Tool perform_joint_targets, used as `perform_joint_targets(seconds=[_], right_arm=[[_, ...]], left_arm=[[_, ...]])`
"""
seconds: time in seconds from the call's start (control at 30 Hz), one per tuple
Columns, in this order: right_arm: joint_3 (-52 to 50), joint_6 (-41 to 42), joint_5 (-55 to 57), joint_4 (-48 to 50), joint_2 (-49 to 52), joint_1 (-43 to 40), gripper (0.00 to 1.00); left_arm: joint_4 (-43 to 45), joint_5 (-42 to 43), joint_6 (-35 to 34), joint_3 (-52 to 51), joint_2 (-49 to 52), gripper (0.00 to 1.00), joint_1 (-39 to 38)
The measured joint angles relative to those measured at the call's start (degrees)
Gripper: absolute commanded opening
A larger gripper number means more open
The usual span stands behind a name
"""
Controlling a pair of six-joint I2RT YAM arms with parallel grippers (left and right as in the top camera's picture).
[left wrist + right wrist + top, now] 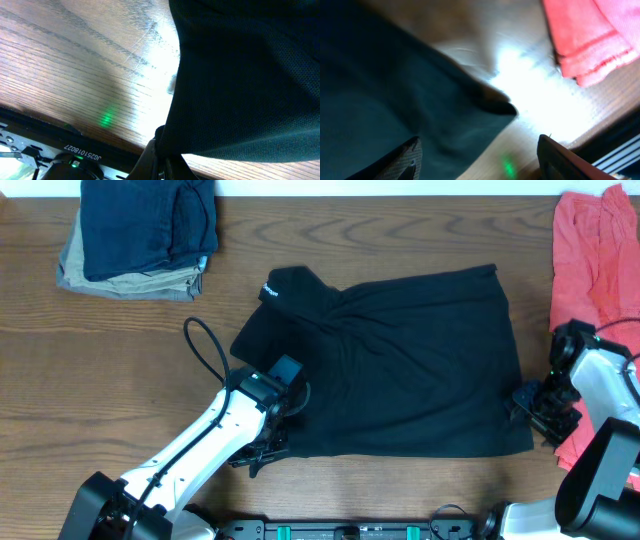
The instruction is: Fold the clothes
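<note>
Black T-shirt [400, 370] lies mid-tabletop [120, 380], long axis running left-to-right between your arms. Your left claw [268, 445] looks pinched on its near-left corner. The right claw [480, 160] gapes wide at the near-right corner, gripping nothing.

Black T-shirt [400, 370] spread mostly flat, wrinkled, between left gripper [272, 442] and right gripper [530, 408]; near hem pinched in left gripper; near corner just ahead of right gripper's parted fingers; white logo [270, 292] on far bunched fold; folded blue and khaki garments [145, 230] well beyond left gripper; pink-red garment [590, 260] just beside right gripper.
</note>
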Motion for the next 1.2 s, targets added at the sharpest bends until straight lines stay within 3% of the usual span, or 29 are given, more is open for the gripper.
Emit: perform_joint_targets(seconds=[0.2, 0.53, 0.63, 0.8, 0.97, 1.2], right_arm=[[-2.6, 0.9, 0.0, 1.4, 0.0, -3.8, 0.68], [-10.1, 0.0, -3.9, 12.3, -1.9, -5.2, 0.63], [-11.0, -0.6, -5.0, 13.5, -2.5, -5.5, 0.5], [-11.2, -0.9, -6.7, 14.4, -2.6, -5.4, 0.02], [-10.6, -0.7, -6.2, 11.8, -2.2, -5.5, 0.01], [-2.9, -0.7, -4.3, -2.2, -0.8, -5.5, 0.01]], left_arm=[[0.0, 0.0, 0.0, 0.0, 0.0, 0.06, 0.0], [0.1, 0.0, 0.0, 0.0, 0.0, 0.06, 0.0], [0.1, 0.0, 0.0, 0.0, 0.0, 0.06, 0.0], [0.1, 0.0, 0.0, 0.0, 0.0, 0.06, 0.0], [-1.1, 0.0, 0.0, 0.0, 0.0, 0.06, 0.0], [-9.5, 0.0, 0.9, 4.9, -0.3, 0.06, 0.0]])
